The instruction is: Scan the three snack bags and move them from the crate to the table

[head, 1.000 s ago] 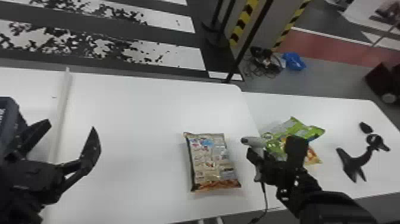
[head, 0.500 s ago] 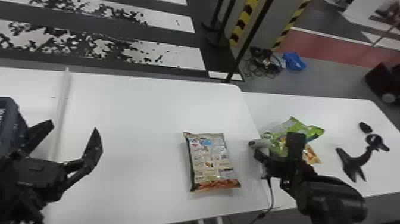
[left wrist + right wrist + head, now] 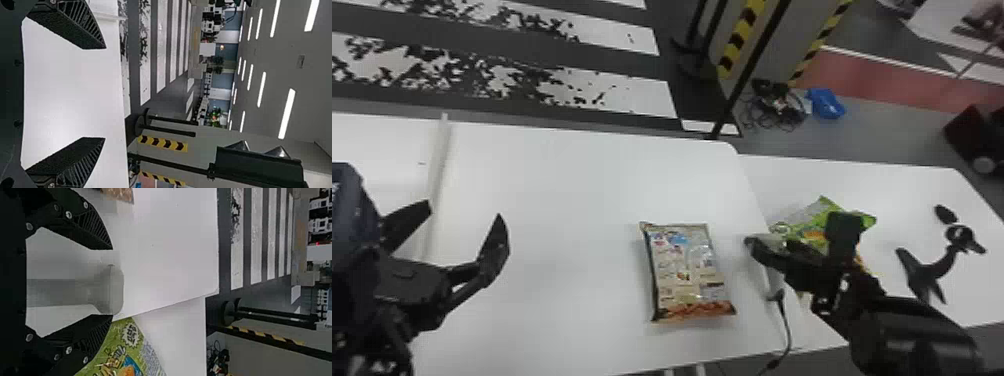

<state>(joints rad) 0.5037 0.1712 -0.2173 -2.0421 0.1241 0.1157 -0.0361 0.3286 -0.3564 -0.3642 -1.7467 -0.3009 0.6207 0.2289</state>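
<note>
Snack bags (image 3: 682, 275) outside blue crate (image 3: 351, 215)

1. plain white table (image 3: 557, 200)
2. crate (image 3: 352, 205) on the left, dark navy
3. beige snack bag (image 3: 682, 270), blue patch, orange-brown near end
4. green snack bag (image 3: 814, 212) to the right, some orange
5. pale grey scanner (image 3: 113, 290)
6. far floor (image 3: 612, 95), white and dark stripes, black-speckled

A white desk (image 3: 557, 200) bears a beige bag (image 3: 682, 270), lying flat near its right edge; a pale strip (image 3: 439, 175) crosses its left part, and a dark blue crate (image 3: 349, 210) sits at the left. The adjoining white desk (image 3: 907, 190) holds a green bag (image 3: 807, 220) and, farther right, a black stand (image 3: 934, 270).
</note>
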